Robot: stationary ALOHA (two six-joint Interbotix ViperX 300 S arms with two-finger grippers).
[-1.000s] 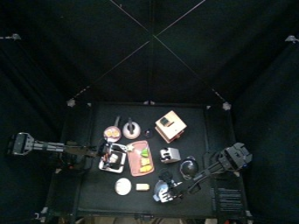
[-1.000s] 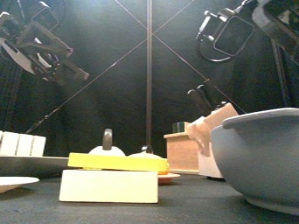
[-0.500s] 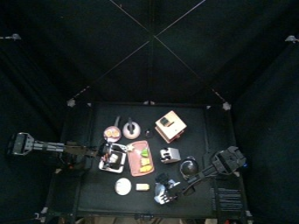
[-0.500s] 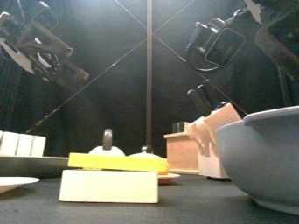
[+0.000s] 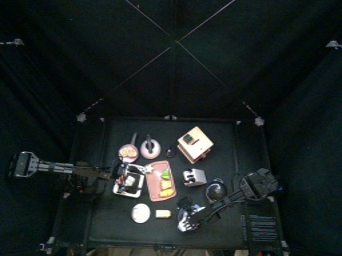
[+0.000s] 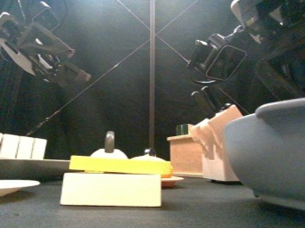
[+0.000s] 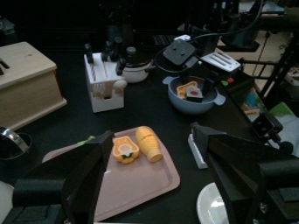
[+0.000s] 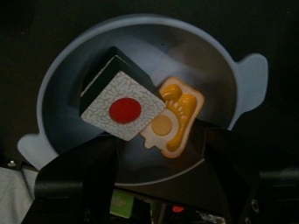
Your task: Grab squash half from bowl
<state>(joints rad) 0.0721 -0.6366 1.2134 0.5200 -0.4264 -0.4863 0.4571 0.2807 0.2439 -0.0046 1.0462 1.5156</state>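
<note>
- Right gripper [image 8: 149,188] hangs over the bowl [image 8: 222,52], jaws wide open.
- Squash half [image 8: 172,115] lies inside, beside a cube.
- Left gripper [image 7: 152,166] rests over a tray [image 7: 140,184], jaws open, empty.

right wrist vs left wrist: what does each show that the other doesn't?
Only the right wrist view: a close look straight down into the round grey-blue bowl, with a white block bearing a red dot lying beside the orange-yellow squash half, framed by the open right gripper.

Only the left wrist view: the pink tray with orange food pieces, the white knife block, the wooden box, and the left gripper.

Both: the bowl with its contents.
</note>
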